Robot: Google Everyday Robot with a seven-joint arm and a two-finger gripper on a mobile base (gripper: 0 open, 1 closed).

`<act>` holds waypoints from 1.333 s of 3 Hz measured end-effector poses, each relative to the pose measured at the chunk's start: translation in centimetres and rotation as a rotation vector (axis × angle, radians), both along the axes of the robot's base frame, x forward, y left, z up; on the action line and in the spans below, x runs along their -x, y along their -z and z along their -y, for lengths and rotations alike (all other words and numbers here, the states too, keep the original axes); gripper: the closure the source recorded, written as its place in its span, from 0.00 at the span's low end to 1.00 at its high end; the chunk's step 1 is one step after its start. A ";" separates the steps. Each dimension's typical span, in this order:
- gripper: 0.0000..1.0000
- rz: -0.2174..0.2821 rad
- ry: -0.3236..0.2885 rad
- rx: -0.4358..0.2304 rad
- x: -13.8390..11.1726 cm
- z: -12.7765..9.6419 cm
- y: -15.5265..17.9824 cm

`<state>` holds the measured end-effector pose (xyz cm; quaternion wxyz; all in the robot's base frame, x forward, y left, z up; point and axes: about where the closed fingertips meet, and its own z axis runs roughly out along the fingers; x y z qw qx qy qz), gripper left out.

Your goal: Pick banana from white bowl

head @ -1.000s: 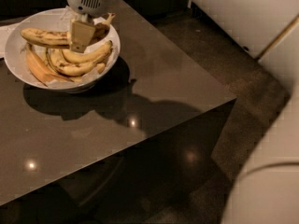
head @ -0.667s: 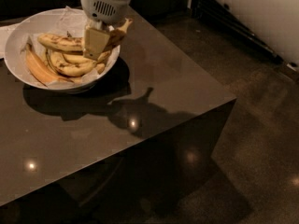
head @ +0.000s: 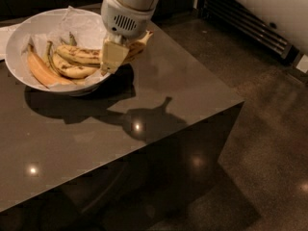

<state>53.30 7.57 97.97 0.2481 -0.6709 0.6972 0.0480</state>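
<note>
The dark glossy table point(head: 159, 85) is taking up most of the view from 6 through 11 o'clock, with one corner pointing toward 3 o'clock. The speckled floor point(head: 269, 129) is filling the side from 2 to 5 o'clock, and a slatted wall grille point(head: 250, 23) is running along it at about 1 to 2 o'clock. The white arm point(head: 127, 8) is coming down from 12 o'clock. The white bowl point(head: 26, 30) is sitting on the table at about 10 o'clock, lined with crumpled white paper point(head: 82, 20) and holding several spotted loose bananas point(head: 72, 57) lying across its lower half. The bowl is casting a dark shadow point(head: 72, 105) toward 6 o'clock. The gripper point(head: 114, 61) is hanging over the bowl's 3 o'clock rim, pointing down. Its jaws are clamping the banana point(head: 140, 40): one yellowish pad point(head: 113, 54) is facing the camera and the fruit is lying behind it. The banana's free end is sticking out toward 1 o'clock, past the bowl's rim and above the tabletop. Two small light glints point(head: 138, 126) are showing on the table, one near centre and one at 8 o'clock.
</note>
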 end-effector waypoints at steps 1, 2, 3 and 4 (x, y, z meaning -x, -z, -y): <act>1.00 -0.013 0.041 -0.007 1.8 1.8 0.1; 1.00 -0.013 0.095 -0.009 3.6 4.0 0.0; 1.00 0.032 0.168 0.008 5.8 6.7 -2.0; 1.00 0.034 0.169 0.008 5.8 6.7 -2.1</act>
